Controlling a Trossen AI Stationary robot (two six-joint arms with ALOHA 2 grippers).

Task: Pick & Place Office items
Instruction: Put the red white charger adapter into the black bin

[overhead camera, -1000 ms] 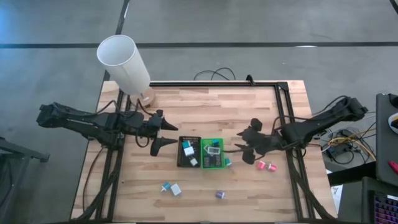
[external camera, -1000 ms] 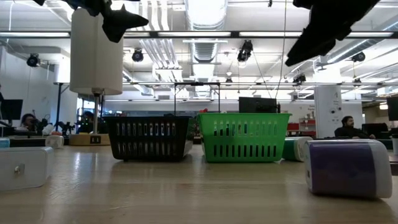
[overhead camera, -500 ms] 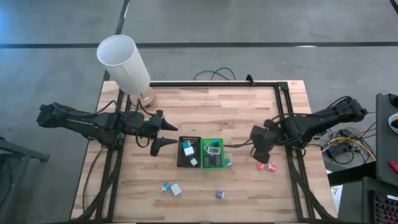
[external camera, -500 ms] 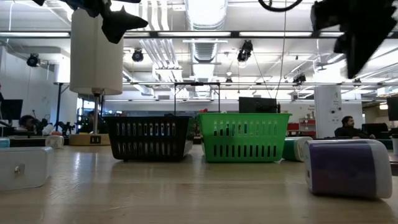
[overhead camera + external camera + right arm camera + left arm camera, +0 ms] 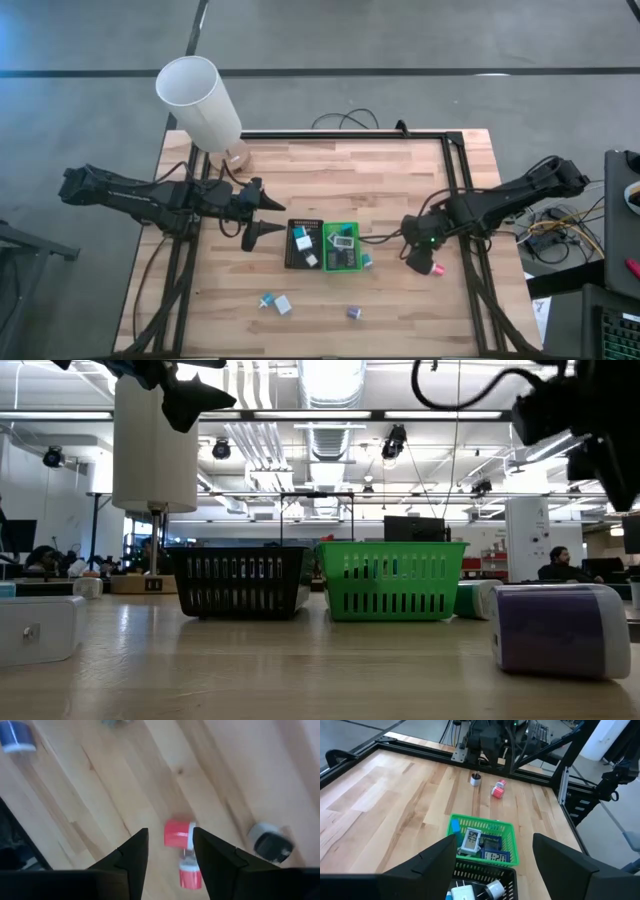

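Note:
Two pink office items (image 5: 176, 834) (image 5: 190, 872) lie close together on the wood near the table's right side, a white-and-black piece (image 5: 270, 842) beside them. My right gripper (image 5: 170, 834) hangs above them, pointing down, open; the upper pink piece shows in the gap between its fingers, untouched. In the high view that gripper (image 5: 419, 260) stands right of the green tray (image 5: 341, 247), with one pink piece (image 5: 437, 269) showing beside it. My left gripper (image 5: 280, 217) waits open, left of the black tray (image 5: 304, 244). Both trays hold several items.
Loose items rest near the front edge: a teal and a white one (image 5: 275, 302), a purple one (image 5: 353, 313), and a teal one (image 5: 366, 260) by the green tray. A tall white lamp (image 5: 200, 100) stands at the far left. Black frame rails (image 5: 455, 190) edge the table.
My right gripper has drawn away from the green tray toward the table's right and near edges. It has tipped from nearly level to pointing down and has rolled, ending over the pink pieces. Nothing on the table has moved.

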